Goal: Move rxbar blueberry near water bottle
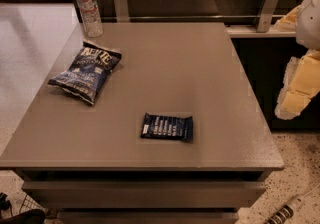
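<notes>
The rxbar blueberry [167, 127], a small flat dark navy wrapper with white lettering, lies flat near the front middle of the grey table [200, 68]. The water bottle [88, 6], clear with a white cap and a white-and-red label, stands upright at the table's far left corner. My gripper [295, 95], white and yellow, hangs at the right edge of the view, beyond the table's right side and well away from the bar. It holds nothing that I can see.
A puffy blue chip bag [86, 72] lies on the left part of the table, between the bar and the bottle. A wooden wall panel with metal brackets [120, 0] runs behind the table. A power strip [287, 210] lies on the floor at the lower right.
</notes>
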Motion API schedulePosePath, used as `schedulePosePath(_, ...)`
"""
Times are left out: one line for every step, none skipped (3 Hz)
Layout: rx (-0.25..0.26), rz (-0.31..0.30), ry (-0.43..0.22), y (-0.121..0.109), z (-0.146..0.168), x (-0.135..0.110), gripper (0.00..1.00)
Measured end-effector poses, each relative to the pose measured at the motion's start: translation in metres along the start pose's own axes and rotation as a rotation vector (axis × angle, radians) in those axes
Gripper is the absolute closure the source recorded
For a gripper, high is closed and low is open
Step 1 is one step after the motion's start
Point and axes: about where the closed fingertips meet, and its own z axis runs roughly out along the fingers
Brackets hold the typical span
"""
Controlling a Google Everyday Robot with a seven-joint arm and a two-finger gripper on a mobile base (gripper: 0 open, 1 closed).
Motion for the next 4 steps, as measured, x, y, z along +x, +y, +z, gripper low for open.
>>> schedulePosePath(0.000,0.000,0.000,0.000,0.000,0.000,0.00)
schedulePosePath(-0.048,-0.009,-0.103,0.000,0.015,-0.011,0.00)
schedulePosePath(-0.112,-0.009,-0.233,0.006,0.038,-0.029,0.00)
schedulePosePath(-0.162,0.007,-0.359,0.016,0.062,-0.042,0.00)
